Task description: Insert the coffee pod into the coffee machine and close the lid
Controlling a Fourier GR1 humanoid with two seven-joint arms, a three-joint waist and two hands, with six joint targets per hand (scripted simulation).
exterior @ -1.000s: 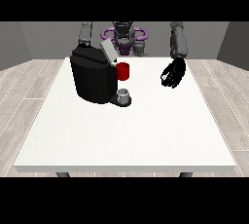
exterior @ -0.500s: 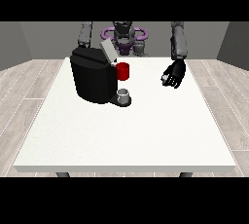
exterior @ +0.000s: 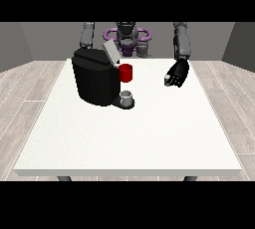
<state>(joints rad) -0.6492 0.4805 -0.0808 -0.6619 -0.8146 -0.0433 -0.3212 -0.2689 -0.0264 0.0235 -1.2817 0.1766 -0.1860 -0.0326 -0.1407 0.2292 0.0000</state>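
The black coffee machine (exterior: 95,79) stands at the table's back left. Its grey lid (exterior: 110,52) is tilted up and open. A red round holder (exterior: 126,72) sticks out of its front, over a grey cup (exterior: 127,96) on the base. The hand at the view's right (exterior: 178,73) hovers above the table to the right of the machine, well apart from it. Its fingers are curled, with a small pale thing, seemingly the coffee pod (exterior: 168,78), at their tips. The arm at the view's left (exterior: 87,35) runs down behind the machine, which hides its hand.
The white table (exterior: 129,138) stretches wide in front of the machine and under the raised hand. The robot's torso (exterior: 127,38) stands behind the back edge.
The hand at the view's right has curled its fingers. The machine, lid and cup have not moved.
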